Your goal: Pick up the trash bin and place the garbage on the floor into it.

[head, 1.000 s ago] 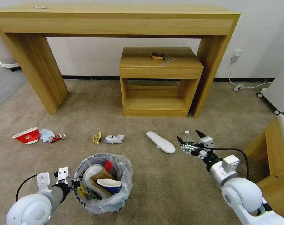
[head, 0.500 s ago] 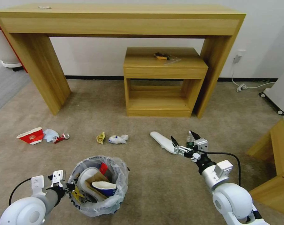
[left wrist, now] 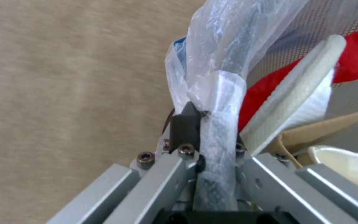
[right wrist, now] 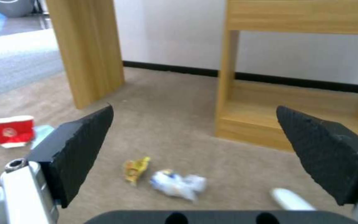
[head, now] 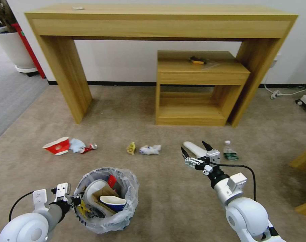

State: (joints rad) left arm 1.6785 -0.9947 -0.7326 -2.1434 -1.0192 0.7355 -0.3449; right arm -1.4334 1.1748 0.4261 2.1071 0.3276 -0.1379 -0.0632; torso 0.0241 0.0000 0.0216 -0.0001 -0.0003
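Bin in hand, free claw over a piece of litter

Lower left of the head view, the left gripper (head: 79, 199) is clamped on the trash bin (head: 107, 199) rim (already part full); right of centre, the right gripper (head: 194, 151) hangs with fingers apart just before the white slipper (head: 194, 148); I judge a turn to the left comes next; beyond, the crumpled paper (head: 150, 149) and red paper cup (head: 57, 146) lie on the floor (head: 166, 198).

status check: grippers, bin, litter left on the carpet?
Left gripper shut on trash bin rim, bin part full. Right gripper open, empty, above white slipper. Red cup, wrappers, bottle on floor. Nothing blocking.
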